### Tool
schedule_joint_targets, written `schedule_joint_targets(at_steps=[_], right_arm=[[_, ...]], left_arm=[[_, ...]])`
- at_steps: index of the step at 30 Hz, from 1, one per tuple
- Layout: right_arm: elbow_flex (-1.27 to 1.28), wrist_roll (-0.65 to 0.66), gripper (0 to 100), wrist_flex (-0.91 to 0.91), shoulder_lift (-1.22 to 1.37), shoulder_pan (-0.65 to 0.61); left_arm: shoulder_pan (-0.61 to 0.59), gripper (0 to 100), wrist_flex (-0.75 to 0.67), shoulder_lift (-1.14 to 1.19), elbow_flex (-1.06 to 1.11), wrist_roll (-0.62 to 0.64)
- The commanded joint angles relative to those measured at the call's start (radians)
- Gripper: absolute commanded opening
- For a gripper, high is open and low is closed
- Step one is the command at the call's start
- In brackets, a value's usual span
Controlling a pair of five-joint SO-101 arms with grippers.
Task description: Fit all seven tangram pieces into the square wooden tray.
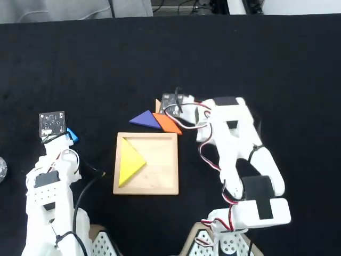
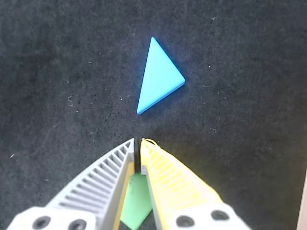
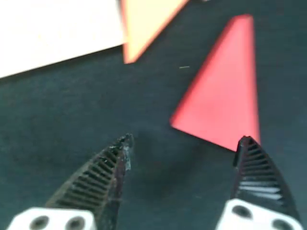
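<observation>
The square wooden tray (image 1: 173, 162) lies mid-table with a yellow triangle (image 1: 130, 160) in its left half. Just behind it lie a dark blue triangle (image 1: 146, 119) and an orange parallelogram (image 1: 168, 122). My right gripper (image 3: 184, 143) is open low over the cloth, one fingertip (image 3: 247, 148) at the corner of a red triangle (image 3: 223, 100); the orange parallelogram (image 3: 144, 24) and tray (image 3: 57, 33) lie beyond. My left gripper (image 2: 139, 143) is shut, pointing at a light blue triangle (image 2: 158, 76) (image 1: 72, 135), also seen left of the tray. A green piece (image 2: 136, 201) shows behind its fingers; held or not, I cannot tell.
Black cloth covers the table. A round grey object (image 1: 2, 168) sits at the left edge. The right arm's body (image 1: 240, 154) and its red and white cables (image 1: 205, 154) stand right of the tray. Open cloth stretches across the far half.
</observation>
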Motion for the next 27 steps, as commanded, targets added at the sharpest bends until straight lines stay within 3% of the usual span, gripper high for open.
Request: schedule_joint_targets(at_steps=[1, 11, 27], right_arm=[[-0.068, 0.015, 33.9, -0.075, -0.015, 0.014], [-0.246, 0.038, 34.1, -0.003, 0.268, 0.032], [-0.328, 0.038, 33.9, 0.011, 0.369, -0.005]], left_arm=[[-0.001, 3, 0.005, -0.012, -0.008, -0.006], [-0.001, 3, 0.003, -0.012, -0.007, -0.006], [-0.001, 3, 0.003, -0.012, -0.007, -0.006]])
